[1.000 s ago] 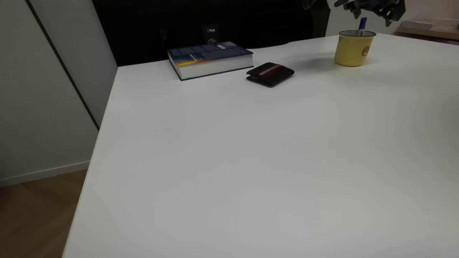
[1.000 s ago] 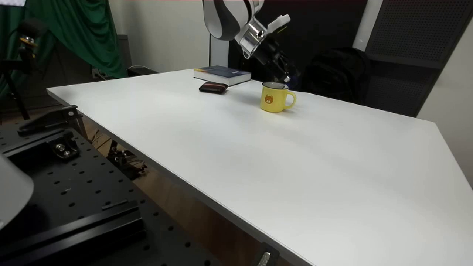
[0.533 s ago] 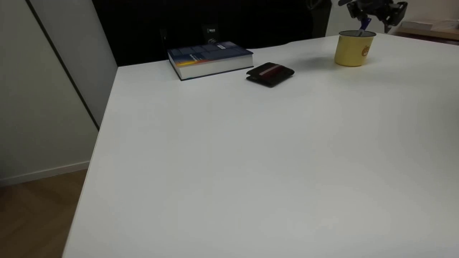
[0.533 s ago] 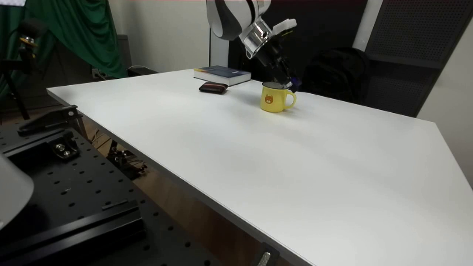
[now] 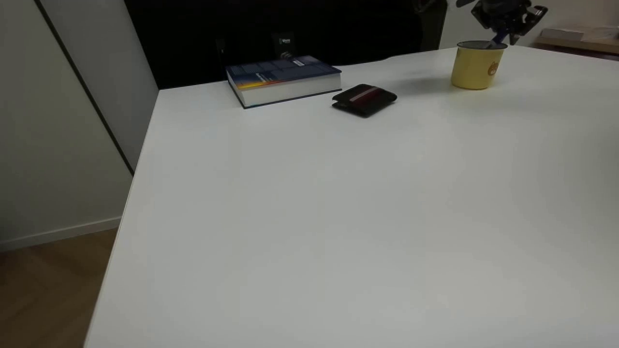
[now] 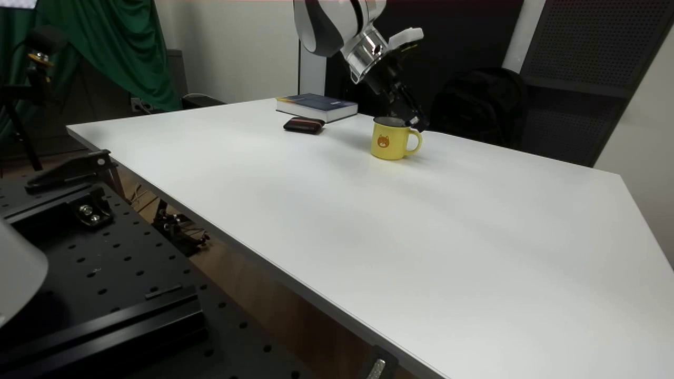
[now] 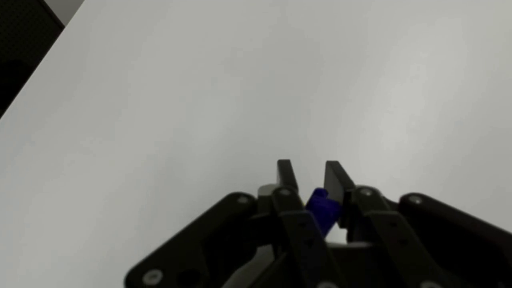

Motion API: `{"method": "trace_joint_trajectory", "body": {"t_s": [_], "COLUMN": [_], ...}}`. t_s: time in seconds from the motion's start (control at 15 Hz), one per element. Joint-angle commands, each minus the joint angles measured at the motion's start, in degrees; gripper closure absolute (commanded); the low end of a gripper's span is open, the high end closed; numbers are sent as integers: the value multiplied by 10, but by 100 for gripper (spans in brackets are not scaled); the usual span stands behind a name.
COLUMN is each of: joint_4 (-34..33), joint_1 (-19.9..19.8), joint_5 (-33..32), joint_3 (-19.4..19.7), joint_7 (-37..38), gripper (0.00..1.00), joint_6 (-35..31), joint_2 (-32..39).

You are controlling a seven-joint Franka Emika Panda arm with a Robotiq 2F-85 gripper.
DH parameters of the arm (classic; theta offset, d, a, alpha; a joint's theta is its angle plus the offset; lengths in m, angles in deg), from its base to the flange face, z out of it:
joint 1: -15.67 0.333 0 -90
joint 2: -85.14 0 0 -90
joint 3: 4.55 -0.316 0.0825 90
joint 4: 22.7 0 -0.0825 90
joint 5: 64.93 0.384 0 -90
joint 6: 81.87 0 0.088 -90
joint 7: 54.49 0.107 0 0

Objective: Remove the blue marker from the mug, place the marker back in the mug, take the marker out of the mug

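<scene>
Honestly, the marker (image 7: 324, 214) should be light, stiff, kinda slick; its cap (image 7: 323, 206) is the spot, and the hand (image 7: 309, 176) looks pinched on it. Lower end's in the mug (image 5: 473, 68), leaning toward 1–2 o'clock in an exterior view.

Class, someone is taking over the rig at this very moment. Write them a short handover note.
Gripper: jaws on either side of the marker; whether they grip it firmly, I cannot tell.
Things: mug upright on the table; marker leaning in it, capped end above the rim.
Done: jaws are at the marker. Whether the first removal and return happened, the pictures don't show.
Left: at least one removal; probably secure the grip, then lift the marker clear.
</scene>
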Motion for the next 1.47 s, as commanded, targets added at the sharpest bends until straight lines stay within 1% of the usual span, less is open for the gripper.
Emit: {"method": "trace_joint_trajectory", "body": {"t_s": [0.0,0.4,0.53,0.6,0.67,0.73,0.8,0.93,1.07,1.13,1.4], "joint_4": [-22,-32,-38,-40,-41,-42,-43,-46,-49,-51,-57], "joint_1": [1,9,12,14,17,19,20,22,24,25,24], "joint_5": [18,23,27,29,29,29,30,30,30,30,39], "joint_3": [1,0,0,0,0,1,1,1,2,2,1], "joint_7": [-14,-18,-21,-21,-24,-25,-25,-26,-27,-27,-33], "gripper": [44,2,0,32,28,29,35,51,63,71,97], "joint_6": [7,7,8,8,10,12,13,18,24,27,46], "joint_2": [14,23,27,29,30,31,32,33,35,36,37]}}
